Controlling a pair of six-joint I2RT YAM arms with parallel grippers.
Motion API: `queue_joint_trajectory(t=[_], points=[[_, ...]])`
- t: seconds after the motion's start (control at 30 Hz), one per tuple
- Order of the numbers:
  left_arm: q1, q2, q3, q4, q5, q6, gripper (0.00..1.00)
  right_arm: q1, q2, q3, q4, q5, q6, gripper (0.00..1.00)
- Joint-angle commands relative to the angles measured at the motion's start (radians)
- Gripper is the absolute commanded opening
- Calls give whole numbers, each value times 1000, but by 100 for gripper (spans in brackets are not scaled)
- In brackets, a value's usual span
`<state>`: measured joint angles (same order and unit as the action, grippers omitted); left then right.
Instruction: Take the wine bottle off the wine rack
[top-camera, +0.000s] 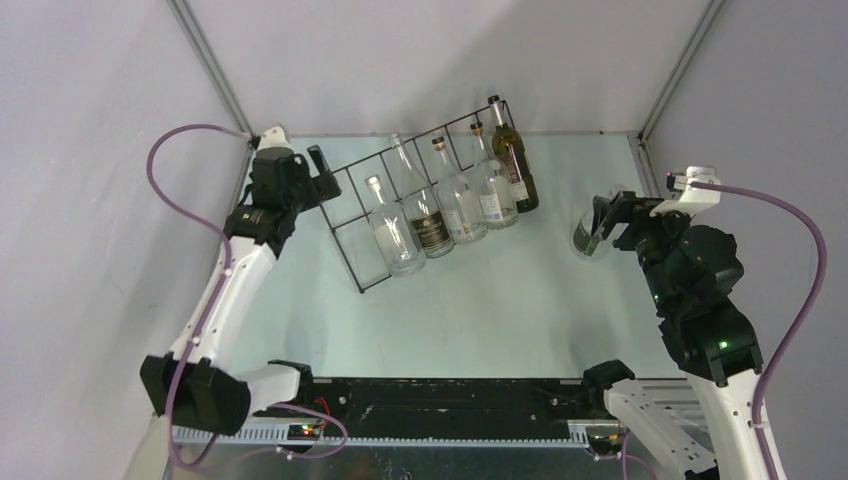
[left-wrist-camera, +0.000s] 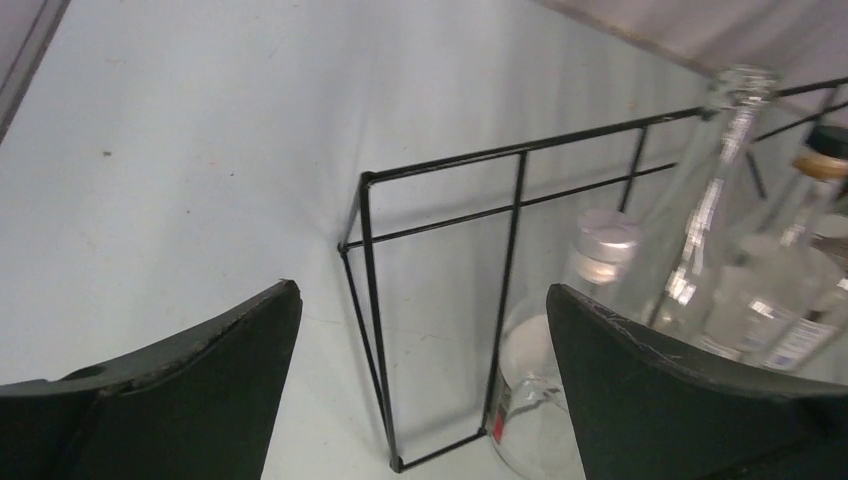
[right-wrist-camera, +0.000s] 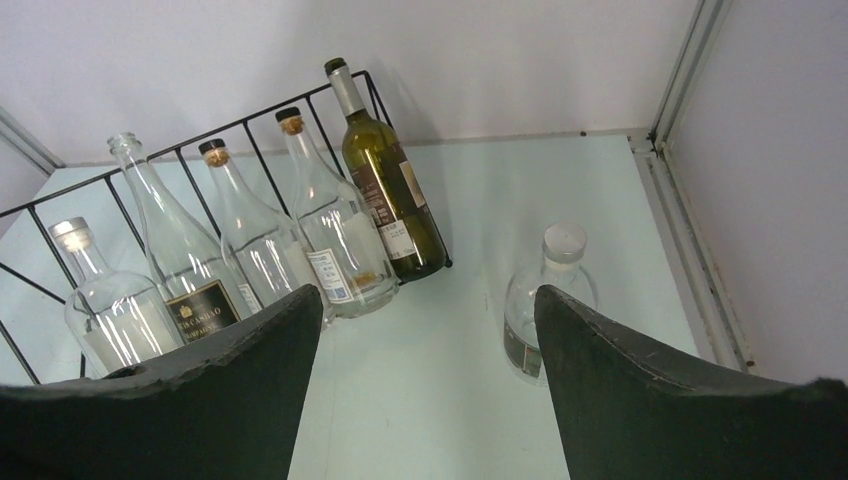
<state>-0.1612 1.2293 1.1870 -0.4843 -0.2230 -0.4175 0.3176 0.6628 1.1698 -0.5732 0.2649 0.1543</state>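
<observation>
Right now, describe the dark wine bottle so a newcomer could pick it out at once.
Start at the black wire rack far across the table. Go to its right end, nearest the back wall. The wine bottle there is dark green; its neighbours are clear glass.

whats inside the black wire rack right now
Five bottles sit in the long black wire rack: four clear glass bottles and one dark green glass wine bottle at its right end. The left end compartment is empty. Neighbouring bottles cover parts of each other.
</observation>
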Motion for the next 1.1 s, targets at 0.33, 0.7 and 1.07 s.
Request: queue_joint_trajectory(t=[0.33,0.7,1.07], points=[[-212,-7,-23,155,174,-4,99,5,-56,25,-91,-71,20,81],[-224,195,57,210,112,-10,84,5,-75,26,-138,-79,38,81],[-224,291,80,240,60,-23,69,4,-91,26,-146,-89,47,82]])
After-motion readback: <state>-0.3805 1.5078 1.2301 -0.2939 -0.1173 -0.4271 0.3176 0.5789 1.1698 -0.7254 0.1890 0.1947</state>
